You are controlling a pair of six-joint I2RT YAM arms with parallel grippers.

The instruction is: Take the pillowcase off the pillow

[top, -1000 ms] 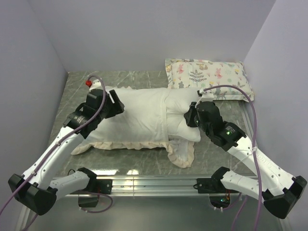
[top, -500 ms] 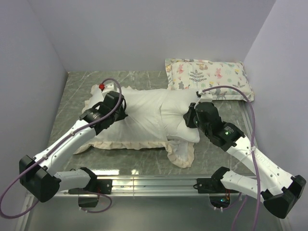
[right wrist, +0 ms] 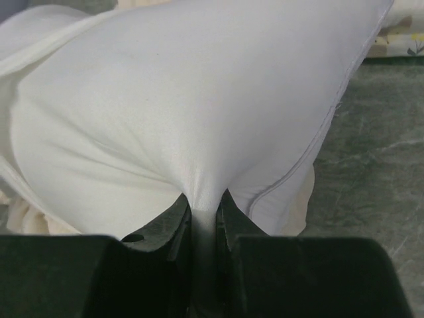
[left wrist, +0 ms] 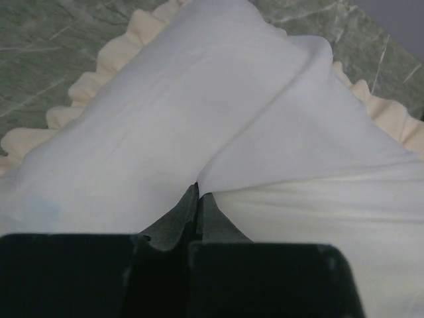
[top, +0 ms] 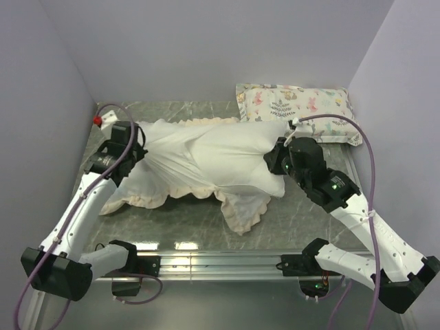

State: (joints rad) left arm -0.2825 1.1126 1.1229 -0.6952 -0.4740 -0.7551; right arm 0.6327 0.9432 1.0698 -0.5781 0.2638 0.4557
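The pillowcase [top: 168, 155] lies cream-white side up across the table, pulled taut, its ruffled edging [top: 242, 212] hanging toward the front. My left gripper [top: 137, 148] is shut on its left end; in the left wrist view the jaws [left wrist: 197, 189] pinch a thin fold of the white fabric [left wrist: 165, 119]. The white pillow [top: 240, 155] bulges at the right end of the cover. My right gripper [top: 276, 162] is shut on the pillow, and the right wrist view shows its jaws [right wrist: 205, 199] squeezing the smooth seamed pillow [right wrist: 199, 99].
A small animal-print pillow [top: 295, 106] lies against the back wall at the right. The grey-green marble table [top: 309, 206] is walled on the left, back and right. A metal rail [top: 220, 260] runs along the near edge between the arm bases.
My left gripper closed on the pillowcase and pulled it left and back, stretching the fabric taut. The pillow and cover shifted slightly toward the back. The right gripper kept its hold.
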